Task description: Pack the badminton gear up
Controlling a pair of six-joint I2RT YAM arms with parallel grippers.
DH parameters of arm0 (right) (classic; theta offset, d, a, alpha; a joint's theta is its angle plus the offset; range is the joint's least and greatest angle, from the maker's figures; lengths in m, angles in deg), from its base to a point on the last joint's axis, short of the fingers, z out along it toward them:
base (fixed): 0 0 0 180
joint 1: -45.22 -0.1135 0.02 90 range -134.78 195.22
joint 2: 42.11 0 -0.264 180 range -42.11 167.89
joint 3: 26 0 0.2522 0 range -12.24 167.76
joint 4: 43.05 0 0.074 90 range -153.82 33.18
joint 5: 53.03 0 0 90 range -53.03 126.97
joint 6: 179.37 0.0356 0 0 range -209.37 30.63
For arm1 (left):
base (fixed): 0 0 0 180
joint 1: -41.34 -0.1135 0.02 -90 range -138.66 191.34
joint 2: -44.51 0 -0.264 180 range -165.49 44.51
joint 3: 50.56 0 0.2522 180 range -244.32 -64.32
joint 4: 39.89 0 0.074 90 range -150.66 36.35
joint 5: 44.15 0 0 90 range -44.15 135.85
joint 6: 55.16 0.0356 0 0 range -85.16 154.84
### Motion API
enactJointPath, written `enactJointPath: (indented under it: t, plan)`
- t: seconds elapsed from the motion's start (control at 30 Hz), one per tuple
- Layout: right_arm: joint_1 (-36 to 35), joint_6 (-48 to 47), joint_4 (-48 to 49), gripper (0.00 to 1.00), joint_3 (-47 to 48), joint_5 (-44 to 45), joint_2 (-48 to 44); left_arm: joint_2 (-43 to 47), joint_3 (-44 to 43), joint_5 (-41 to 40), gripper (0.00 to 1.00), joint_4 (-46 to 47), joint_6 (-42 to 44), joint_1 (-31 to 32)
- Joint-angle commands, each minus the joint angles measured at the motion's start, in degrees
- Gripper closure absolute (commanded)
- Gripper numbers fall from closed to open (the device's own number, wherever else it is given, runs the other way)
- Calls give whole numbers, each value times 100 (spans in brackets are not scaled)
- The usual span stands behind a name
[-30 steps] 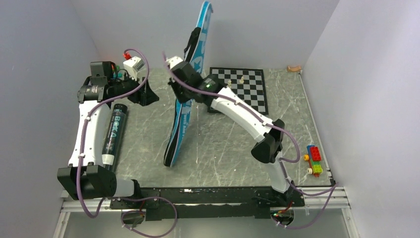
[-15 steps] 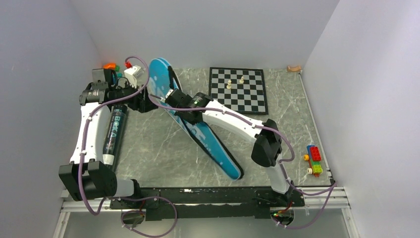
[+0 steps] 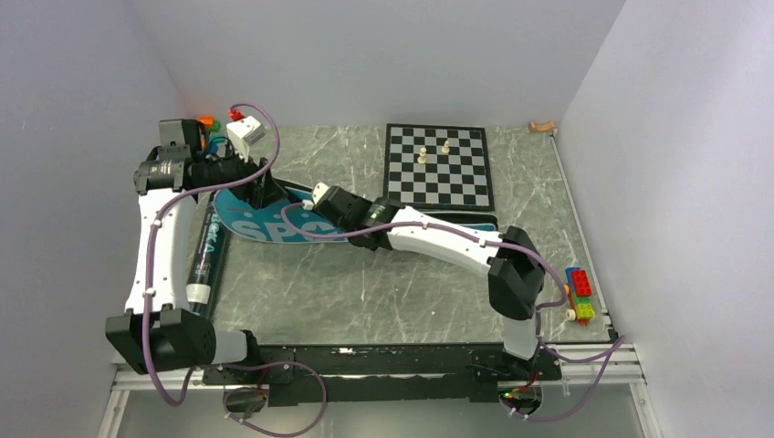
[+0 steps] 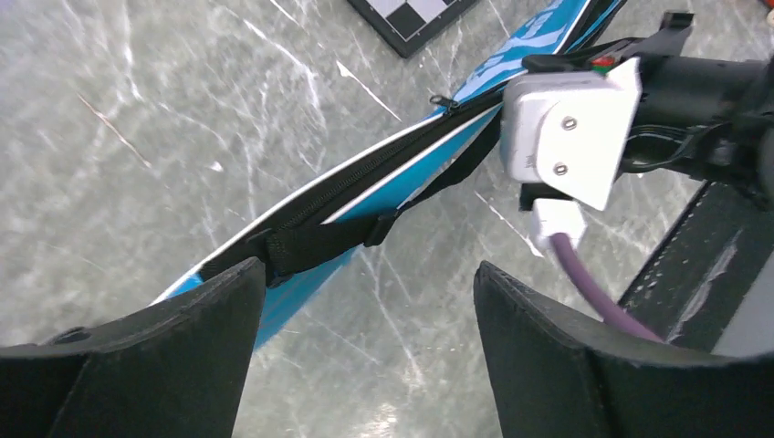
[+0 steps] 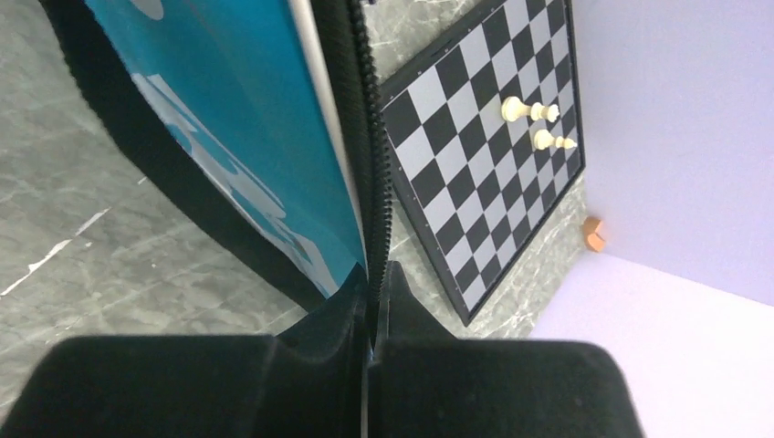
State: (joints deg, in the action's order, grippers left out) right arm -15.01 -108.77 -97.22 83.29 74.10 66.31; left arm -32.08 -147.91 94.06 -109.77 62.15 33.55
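Observation:
The blue "SPORT" racket bag [image 3: 251, 222] is held up over the table in front of the chessboard, its wide end to the left. My right gripper [image 3: 318, 195] is shut on the bag's black zipper edge [image 5: 365, 137], with the zipper pinched between the fingertips of my right gripper [image 5: 374, 274]. My left gripper [image 3: 270, 190] hangs open just above the bag's left part, and its wrist view shows nothing between the fingers [image 4: 210, 310] over the bag's strap [image 4: 319, 242]. The long black tube [image 3: 205, 248] lies along the left side beside the left arm.
A chessboard [image 3: 456, 178] with two pale pieces sits at the back. Coloured toy bricks [image 3: 578, 294] lie at the right edge. An orange clamp tool [image 3: 205, 121] is in the back left corner and a small tan object [image 3: 542, 126] in the back right.
The right arm swung the bag from upright to sideways and moved right and lower with it. The left gripper's jaws opened a little wider.

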Motion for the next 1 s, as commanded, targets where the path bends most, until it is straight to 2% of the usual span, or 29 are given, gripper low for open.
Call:
enactJointPath:
  t: [0.0, 0.07, 0.23, 0.37, 0.5, 0.63, 0.7, 0.83, 0.97]
  plan:
    - [-164, -25, 863, 100, -93, 1035, -237, 434, -376, 330, 9, -384, 1033, -23]
    - [-194, 291, 722, 100, 8, 1030, -143, 584, -272, 468, 3, -431, 1411, 64]
    - [-328, 781, 1057, 100, -241, 1284, -293, 751, 296, 13, 1, -252, 2220, 602]
    - [-642, 826, 1886, 100, -1063, 1562, -763, 461, 126, 49, 1, -170, 2430, 691]
    - [-937, 991, 2713, 100, -2017, 1869, -1243, 206, -238, 344, 1, -415, 2998, 691]
    - [-1074, 1398, 2967, 100, -2400, 1724, -1510, -33, -613, 505, 1, -932, 3696, 730]
    - [-1087, 1579, 2941, 100, -2443, 1566, -1566, -191, -863, 530, 0, -1457, 4064, 735]
    - [-1108, 1830, 2863, 100, -2425, 1466, -1563, -393, -1071, 499, 0, -2694, 4836, 1175]
    - [-1164, 2054, 2856, 100, -2442, 1735, -1507, -365, -712, 339, 1, -2949, 4835, 1543]
